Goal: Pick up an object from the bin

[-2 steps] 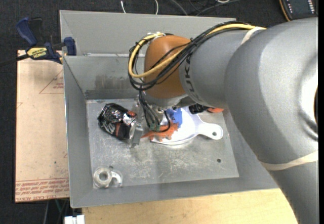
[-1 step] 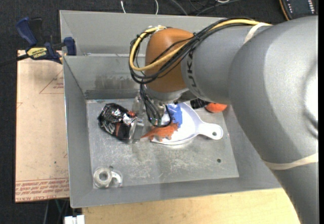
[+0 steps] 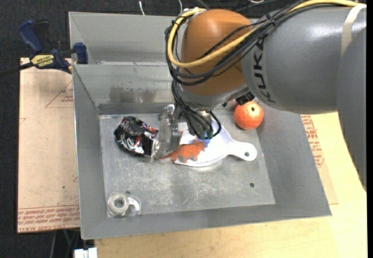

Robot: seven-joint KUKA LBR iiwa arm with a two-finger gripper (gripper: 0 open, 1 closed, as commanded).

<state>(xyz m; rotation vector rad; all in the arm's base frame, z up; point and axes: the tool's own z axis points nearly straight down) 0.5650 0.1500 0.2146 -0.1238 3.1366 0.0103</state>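
The gripper (image 3: 166, 145) hung low near the middle of the bin (image 3: 192, 193), between a crumpled black wrapper (image 3: 134, 135) and an orange toy animal (image 3: 187, 153). Whether it was open or closed could not be told. The toy lay just beside it on a white dish (image 3: 236, 149), its long axis running left to right. Which end was its head was unclear. The arm hid the dish's far edge.

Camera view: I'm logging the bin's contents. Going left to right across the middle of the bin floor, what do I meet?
Crumpled black wrapper → orange toy animal → red-orange round fruit. The white dish under the toy overlaps both the toy and the fruit, so I leave it unplaced.
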